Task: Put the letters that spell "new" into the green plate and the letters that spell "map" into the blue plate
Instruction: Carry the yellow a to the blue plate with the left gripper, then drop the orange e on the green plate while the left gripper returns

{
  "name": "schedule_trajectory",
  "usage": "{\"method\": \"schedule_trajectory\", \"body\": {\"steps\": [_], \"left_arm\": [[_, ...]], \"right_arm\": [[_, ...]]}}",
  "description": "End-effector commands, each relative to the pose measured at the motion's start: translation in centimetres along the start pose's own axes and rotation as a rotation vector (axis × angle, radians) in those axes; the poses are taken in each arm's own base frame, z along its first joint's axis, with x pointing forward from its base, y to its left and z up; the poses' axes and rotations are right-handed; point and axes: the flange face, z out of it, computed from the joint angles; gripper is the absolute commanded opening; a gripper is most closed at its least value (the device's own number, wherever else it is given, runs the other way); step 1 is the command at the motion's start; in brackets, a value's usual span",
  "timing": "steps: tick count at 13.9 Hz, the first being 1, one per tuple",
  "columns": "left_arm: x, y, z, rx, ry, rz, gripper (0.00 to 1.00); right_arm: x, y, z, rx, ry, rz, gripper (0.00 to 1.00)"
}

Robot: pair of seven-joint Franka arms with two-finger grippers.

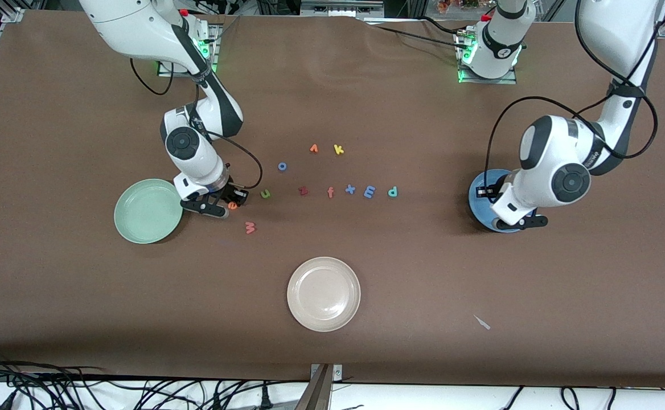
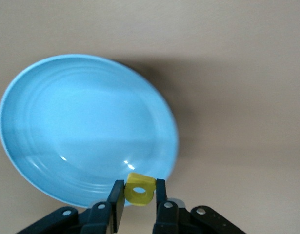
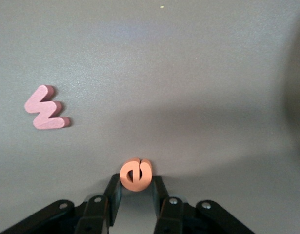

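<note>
My right gripper (image 1: 230, 206) is down at the table beside the green plate (image 1: 149, 210), shut on the orange "e" (image 3: 135, 175) at its fingertips. The salmon "w" (image 1: 250, 228) (image 3: 46, 108) lies close by, nearer the front camera. The green "n" (image 1: 265, 194) sits just toward the left arm's end. My left gripper (image 2: 139, 196) hangs over the rim of the blue plate (image 2: 86, 131) (image 1: 476, 205), shut on the yellow "a" (image 2: 139, 189). The light-blue "m" (image 1: 369, 192) and teal "p" (image 1: 392, 192) lie in the row of letters mid-table.
Other letters lie mid-table: dark red "z" (image 1: 303, 191), orange "f" (image 1: 330, 193), blue "x" (image 1: 350, 189), blue "o" (image 1: 282, 166), yellow "k" (image 1: 339, 150) and an orange piece (image 1: 313, 148). A cream plate (image 1: 324, 293) sits nearer the front camera.
</note>
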Motion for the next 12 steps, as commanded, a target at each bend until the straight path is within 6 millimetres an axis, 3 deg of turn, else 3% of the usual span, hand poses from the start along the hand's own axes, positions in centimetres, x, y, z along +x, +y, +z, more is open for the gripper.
{"method": "schedule_trajectory", "body": {"steps": [1, 3, 4, 6, 8, 9, 12], "left_arm": [[0.9, -0.8, 2.8, 0.040, -0.033, 0.049, 0.31], [1.2, -1.6, 4.0, 0.035, -0.050, 0.038, 0.41], [1.3, -1.9, 4.0, 0.032, -0.049, 0.033, 0.55], [1.2, -1.8, 3.3, 0.032, -0.041, 0.032, 1.00], [0.5, -0.8, 0.5, 0.027, -0.004, 0.018, 1.00], [-0.3, 0.8, -0.4, 0.030, -0.004, 0.011, 1.00], [-2.9, 8.7, -1.5, 0.013, 0.012, -0.091, 1.00]], "right_arm": [[0.0, 0.1, 0.6, 0.011, 0.011, -0.020, 0.32], [0.3, 0.0, 0.3, 0.015, 0.016, -0.021, 0.31], [0.4, -0.1, 0.0, 0.017, 0.018, -0.020, 0.30], [0.4, -0.2, 0.0, 0.017, 0.019, -0.021, 0.28], [0.6, -0.4, -0.4, 0.012, 0.012, -0.024, 0.28], [0.9, -0.6, -0.9, 0.006, 0.003, -0.026, 0.28], [2.4, -0.6, -2.8, -0.027, -0.037, -0.058, 0.28]]}}
